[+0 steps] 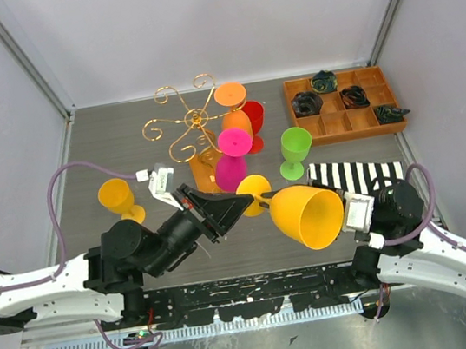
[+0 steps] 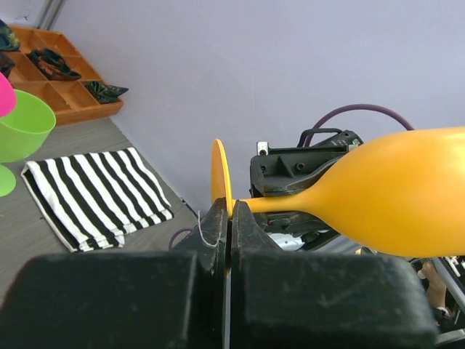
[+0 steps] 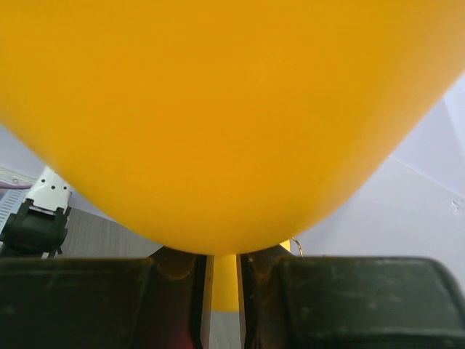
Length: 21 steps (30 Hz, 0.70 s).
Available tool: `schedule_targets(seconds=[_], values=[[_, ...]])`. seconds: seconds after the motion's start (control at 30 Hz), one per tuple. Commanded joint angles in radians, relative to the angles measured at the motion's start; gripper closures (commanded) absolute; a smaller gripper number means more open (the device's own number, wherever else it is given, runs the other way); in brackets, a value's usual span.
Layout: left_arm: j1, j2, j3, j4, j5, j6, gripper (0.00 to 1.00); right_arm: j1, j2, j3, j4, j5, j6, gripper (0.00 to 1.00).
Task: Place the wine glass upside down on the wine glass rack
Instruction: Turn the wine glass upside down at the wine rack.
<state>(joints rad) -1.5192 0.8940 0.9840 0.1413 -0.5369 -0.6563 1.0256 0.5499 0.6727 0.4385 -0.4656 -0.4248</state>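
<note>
A yellow wine glass [image 1: 309,214] hangs on its side in the air over the near middle of the table, between both grippers. My left gripper [image 1: 241,201] is shut on the edge of the glass's round foot [image 2: 220,174], seen edge-on in the left wrist view with the fingers [image 2: 247,218] pinching it. My right gripper [image 1: 360,211] reaches under the bowl. In the right wrist view its fingers [image 3: 182,265] sit close on either side of the stem [image 3: 224,280], with the bowl [image 3: 218,109] filling the view above. The gold wire wine glass rack [image 1: 186,124] stands behind on its wooden base [image 1: 201,179].
Orange [image 1: 235,108], red [image 1: 253,117] and pink [image 1: 231,161] glasses crowd the rack's right side. A green glass [image 1: 295,149] stands upright beside them and an orange glass [image 1: 118,198] at the left. A striped cloth [image 1: 358,175] lies right; a compartmented wooden tray [image 1: 347,127] sits back right.
</note>
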Motion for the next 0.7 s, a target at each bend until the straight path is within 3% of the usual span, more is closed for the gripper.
schedule_targets(seconds=[0.0, 0.3, 0.5, 0.67], values=[[-0.003, -0.018, -0.024, 0.049, -0.032, 0.012, 1.00, 0.005, -0.006, -0.009, 0.003, 0.037, -0.004, 0.79], [-0.003, -0.053, 0.020, -0.082, -0.088, 0.096, 1.00, 0.005, -0.070, -0.035, -0.147, 0.092, 0.041, 0.38], [-0.004, -0.099, 0.073, -0.218, -0.151, 0.177, 1.00, 0.004, -0.152, -0.116, -0.245, 0.267, 0.158, 0.34], [-0.004, -0.157, 0.106, -0.364, -0.216, 0.262, 1.00, 0.004, -0.198, -0.112, -0.430, 0.407, 0.259, 0.30]])
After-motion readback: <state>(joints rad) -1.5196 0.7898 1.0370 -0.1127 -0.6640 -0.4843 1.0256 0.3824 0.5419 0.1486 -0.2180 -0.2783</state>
